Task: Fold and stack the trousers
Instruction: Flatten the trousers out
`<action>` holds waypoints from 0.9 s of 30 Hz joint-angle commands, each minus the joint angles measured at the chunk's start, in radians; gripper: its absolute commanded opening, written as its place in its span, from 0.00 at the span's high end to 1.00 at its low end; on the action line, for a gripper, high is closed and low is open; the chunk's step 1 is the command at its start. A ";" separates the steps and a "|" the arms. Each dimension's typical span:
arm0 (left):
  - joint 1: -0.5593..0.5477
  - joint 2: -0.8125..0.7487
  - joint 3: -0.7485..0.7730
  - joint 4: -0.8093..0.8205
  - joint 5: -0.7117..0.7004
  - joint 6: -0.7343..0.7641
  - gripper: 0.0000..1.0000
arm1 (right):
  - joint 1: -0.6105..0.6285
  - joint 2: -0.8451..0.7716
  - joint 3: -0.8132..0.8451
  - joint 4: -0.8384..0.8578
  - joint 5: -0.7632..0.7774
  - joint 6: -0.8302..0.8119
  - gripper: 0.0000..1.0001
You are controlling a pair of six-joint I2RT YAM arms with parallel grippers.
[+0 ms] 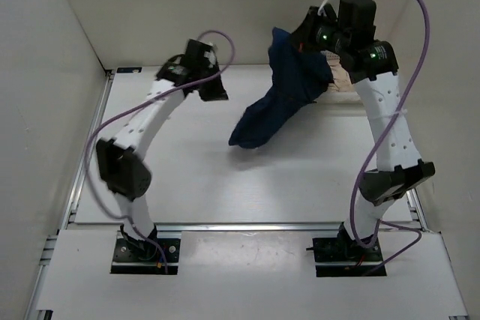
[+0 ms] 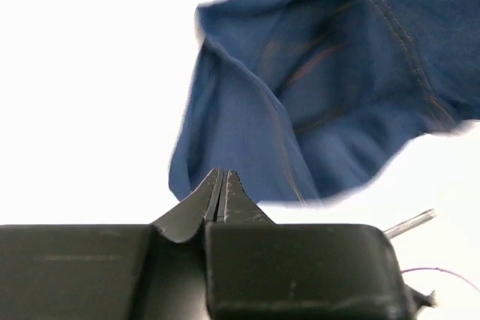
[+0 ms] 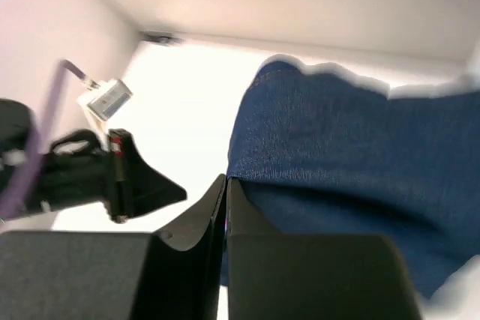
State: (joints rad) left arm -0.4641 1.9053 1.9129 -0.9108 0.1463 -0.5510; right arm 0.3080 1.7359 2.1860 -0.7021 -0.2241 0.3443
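The trousers (image 1: 281, 99) are dark navy jeans, bunched and hanging from the back right down to the table (image 1: 187, 177) at mid-centre. My right gripper (image 1: 301, 40) is raised high and shut on their upper edge; in the right wrist view the fingers (image 3: 225, 185) are pressed together at the hem of the cloth (image 3: 345, 148). My left gripper (image 1: 217, 92) is shut and empty, hovering left of the trousers and apart from them. In the left wrist view its closed fingertips (image 2: 222, 175) point at the hanging cloth (image 2: 322, 88).
White walls enclose the table on the left, back and right. A pale tan thing (image 1: 343, 82) lies at the back right, partly behind the trousers. The left arm's gripper also shows in the right wrist view (image 3: 124, 181).
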 commanded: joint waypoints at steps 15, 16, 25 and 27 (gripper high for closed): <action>0.024 -0.630 -0.247 -0.108 -0.177 -0.053 0.04 | 0.106 0.412 0.432 -0.287 -0.036 -0.016 0.00; 0.024 -0.631 -0.277 -0.108 -0.186 -0.053 0.01 | 0.106 0.263 0.158 -0.179 0.077 -0.016 0.00; 0.024 -0.605 -0.603 -0.062 -0.218 -0.043 0.76 | 0.083 -0.247 -0.733 0.075 0.163 -0.007 0.19; -0.004 -0.571 -0.643 -0.043 -0.209 -0.032 0.68 | 0.083 -0.320 -0.937 0.090 0.138 0.014 0.38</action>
State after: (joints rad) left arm -0.4446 1.3148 1.3045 -0.9897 -0.0467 -0.5991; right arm 0.3882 1.4940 1.4155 -0.6678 -0.0792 0.3450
